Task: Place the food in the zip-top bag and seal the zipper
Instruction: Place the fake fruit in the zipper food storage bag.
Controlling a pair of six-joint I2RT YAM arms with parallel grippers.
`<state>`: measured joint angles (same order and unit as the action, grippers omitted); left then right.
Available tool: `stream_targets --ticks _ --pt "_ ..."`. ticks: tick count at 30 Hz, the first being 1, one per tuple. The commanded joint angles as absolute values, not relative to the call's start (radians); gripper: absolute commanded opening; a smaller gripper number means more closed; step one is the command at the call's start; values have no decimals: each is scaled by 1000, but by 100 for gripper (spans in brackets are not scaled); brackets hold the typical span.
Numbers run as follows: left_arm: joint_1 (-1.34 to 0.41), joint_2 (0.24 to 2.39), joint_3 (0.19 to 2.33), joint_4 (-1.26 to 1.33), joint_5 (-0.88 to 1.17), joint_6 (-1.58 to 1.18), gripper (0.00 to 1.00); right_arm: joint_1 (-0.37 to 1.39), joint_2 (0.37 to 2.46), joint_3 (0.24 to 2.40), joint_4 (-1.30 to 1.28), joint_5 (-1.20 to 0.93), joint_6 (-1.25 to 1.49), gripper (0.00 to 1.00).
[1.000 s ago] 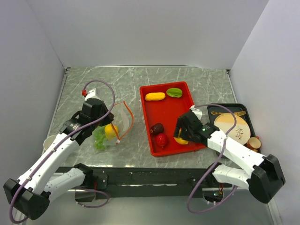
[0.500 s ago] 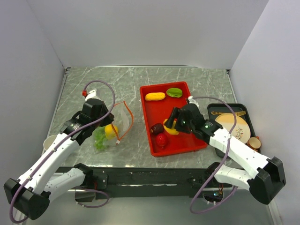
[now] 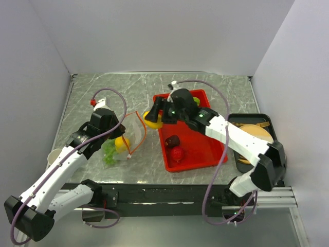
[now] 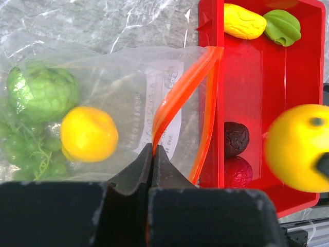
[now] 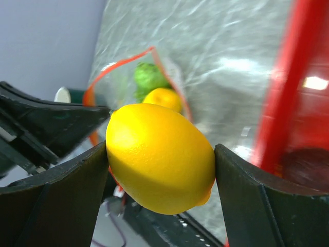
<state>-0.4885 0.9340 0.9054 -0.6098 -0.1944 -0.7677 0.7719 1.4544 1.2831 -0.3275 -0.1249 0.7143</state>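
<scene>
lemon on its way, bag held open, about half the food to go

my left hand (image 4: 151, 162) is clenched on the zipper (image 4: 177, 98), pinching the orange strip so the mouth of the zip-top bag (image 4: 128, 87) gapes toward the red tray (image 3: 191, 150). the bag lies on the bench (image 3: 103, 92) just left of the tray. inside it i see a green piece (image 4: 43, 92), a green cluster (image 4: 31, 154) and an orange fruit (image 4: 88, 134). my right hand (image 3: 156, 116) is grasping a yellow lemon (image 5: 160, 157) between both fingers, in the air by the tray's left rim, near the bag's mouth but not in it. four pieces lie in the tray: a yellow one (image 4: 245, 20), a green one (image 4: 281, 25), a dark red one (image 4: 236, 138) and a red one (image 4: 237, 171). i judge the loading roughly halfway: this lemon has to go in, then the four, and sealing the zipper is not yet begun.
</scene>
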Motion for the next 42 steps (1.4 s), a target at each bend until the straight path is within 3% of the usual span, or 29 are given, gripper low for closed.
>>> stream_targets --ticks 1,13,17,21,25,26,34,42 --pt "-489 928 959 -601 -181 -742 1 807 1566 1390 -275 -253 761 50" --pt "-489 890 951 -604 -164 -762 1 887 1768 1485 -248 -305 781 50" --pt "-489 882 966 -621 -183 -755 1 905 1813 1534 -275 -307 767 54" --pt "-489 871 976 -641 -205 -756 1 913 1812 1545 -275 -310 755 85" --pt "-489 861 979 -644 -216 -764 1 914 1752 1525 -288 -250 729 92" --pt "-489 859 979 -644 -216 -767 1 916 1732 1500 -284 -208 721 100" --pt "-489 868 986 -635 -221 -764 1 887 1550 1457 -428 56 649 100" --pt "-489 885 974 -611 -195 -767 1 765 1408 1204 -555 173 672 100"
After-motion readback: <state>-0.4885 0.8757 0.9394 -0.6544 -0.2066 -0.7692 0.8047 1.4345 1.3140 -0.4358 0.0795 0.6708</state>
